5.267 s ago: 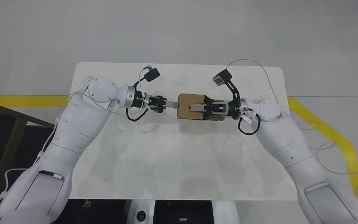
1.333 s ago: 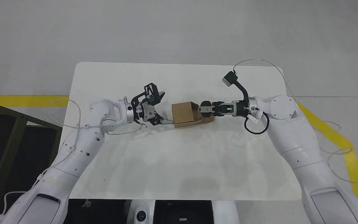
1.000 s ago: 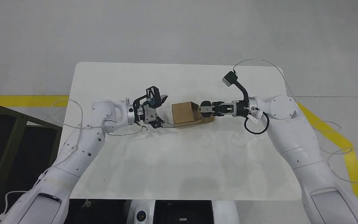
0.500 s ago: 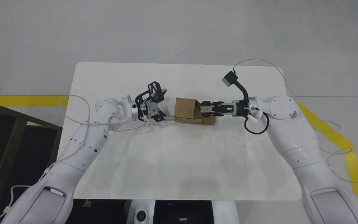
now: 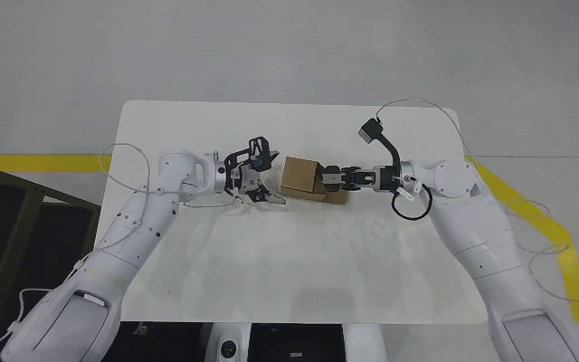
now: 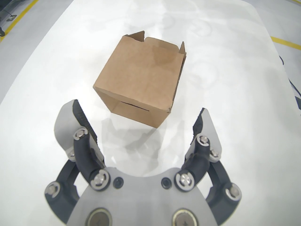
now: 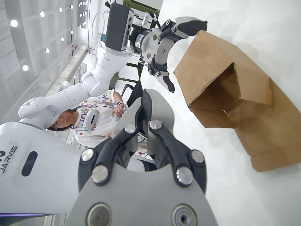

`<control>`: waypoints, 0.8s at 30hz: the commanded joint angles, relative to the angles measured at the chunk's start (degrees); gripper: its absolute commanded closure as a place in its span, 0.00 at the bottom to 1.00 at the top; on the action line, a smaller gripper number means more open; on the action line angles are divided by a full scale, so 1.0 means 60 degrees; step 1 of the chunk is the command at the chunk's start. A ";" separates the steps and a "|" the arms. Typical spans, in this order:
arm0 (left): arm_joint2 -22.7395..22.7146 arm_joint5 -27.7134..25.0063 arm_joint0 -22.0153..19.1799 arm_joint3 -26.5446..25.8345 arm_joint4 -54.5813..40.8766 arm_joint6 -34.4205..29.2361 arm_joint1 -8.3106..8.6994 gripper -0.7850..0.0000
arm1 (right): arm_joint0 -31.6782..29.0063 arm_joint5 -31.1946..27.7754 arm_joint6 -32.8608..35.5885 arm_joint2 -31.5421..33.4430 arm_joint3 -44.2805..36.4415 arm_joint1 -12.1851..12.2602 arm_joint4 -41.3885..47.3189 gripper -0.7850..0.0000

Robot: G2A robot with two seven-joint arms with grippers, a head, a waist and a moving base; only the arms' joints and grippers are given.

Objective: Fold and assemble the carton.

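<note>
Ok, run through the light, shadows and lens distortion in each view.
Top view: even overhead light, the carton casting barely any shadow on the table. Left wrist view: the glossy table carries grey shadow patches by the carton, and its edges bow outward. Right wrist view: ceiling lamps glare as bright dots, and the carton's open inside sits in shade.

Logo lettering (image 7: 9,159) on white casing (image 7: 40,137)

Qty as I see it: 1 carton (image 5: 301,176), 1 counter (image 5: 298,271), 2 of my own grippers, i.e. left gripper (image 6: 139,107) & right gripper (image 7: 144,95).
</note>
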 commanded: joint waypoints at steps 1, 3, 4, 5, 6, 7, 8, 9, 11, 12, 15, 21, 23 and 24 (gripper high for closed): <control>0.0116 0.0010 -0.0130 0.0099 0.0052 0.0133 -0.0029 0.00 | -0.0254 0.0465 -0.0007 0.0112 -0.0216 0.0070 -0.0094 1.00; 0.0253 0.0010 -0.0266 0.0187 0.0125 0.0285 -0.0054 0.00 | -0.0496 0.0863 -0.0085 0.0226 -0.0477 0.0147 -0.0367 1.00; 0.0333 0.0010 -0.0330 0.0227 0.0185 0.0363 -0.0063 0.00 | -0.0633 0.1012 -0.0157 0.0291 -0.0593 0.0181 -0.0441 1.00; 0.0413 0.0010 -0.0389 0.0273 0.0231 0.0461 -0.0072 0.00 | -0.0764 0.1199 -0.0206 0.0339 -0.0674 0.0218 -0.0605 1.00; 0.0485 0.0010 -0.0444 0.0333 0.0271 0.0557 -0.0080 0.00 | -0.0864 0.1388 -0.0233 0.0376 -0.0770 0.0255 -0.0807 1.00; 0.0562 0.0010 -0.0496 0.0390 0.0315 0.0643 -0.0089 0.00 | -0.0975 0.1567 -0.0237 0.0394 -0.0862 0.0284 -0.0940 1.00; 0.0635 0.0010 -0.0548 0.0445 0.0354 0.0736 -0.0098 0.00 | -0.1069 0.1723 -0.0212 0.0396 -0.0958 0.0306 -0.1017 1.00; 0.0708 0.0010 -0.0596 0.0508 0.0381 0.0824 -0.0108 0.00 | -0.1158 0.1921 -0.0154 0.0356 -0.1002 0.0325 -0.1156 1.00; 0.0840 0.0010 -0.0693 0.0631 0.0416 0.0983 -0.0130 0.00 | -0.1271 0.2194 -0.0182 0.0295 -0.1075 0.0346 -0.1357 1.00; 0.0902 0.0010 -0.0739 0.0686 0.0422 0.1054 -0.0143 0.00 | -0.1315 0.2282 -0.0270 0.0285 -0.1057 0.0354 -0.1440 1.00; 0.1078 0.0010 -0.0855 0.0850 0.0363 0.1248 -0.0190 0.00 | -0.1398 0.2395 -0.0525 0.0236 -0.0958 0.0368 -0.1714 1.00; 0.1351 0.0010 -0.1023 0.1068 0.0304 0.1466 -0.0275 0.00 | -0.1285 0.2068 -0.1045 0.0003 -0.0711 0.0278 -0.1658 1.00; 0.1411 0.0010 -0.1067 0.1118 0.0281 0.1520 -0.0299 0.00 | -0.1187 0.1940 -0.1260 -0.0102 -0.0620 0.0235 -0.1692 1.00; 0.1442 0.0010 -0.1083 0.1135 0.0266 0.1544 -0.0311 0.00 | -0.1133 0.1884 -0.1352 -0.0159 -0.0556 0.0211 -0.1695 1.00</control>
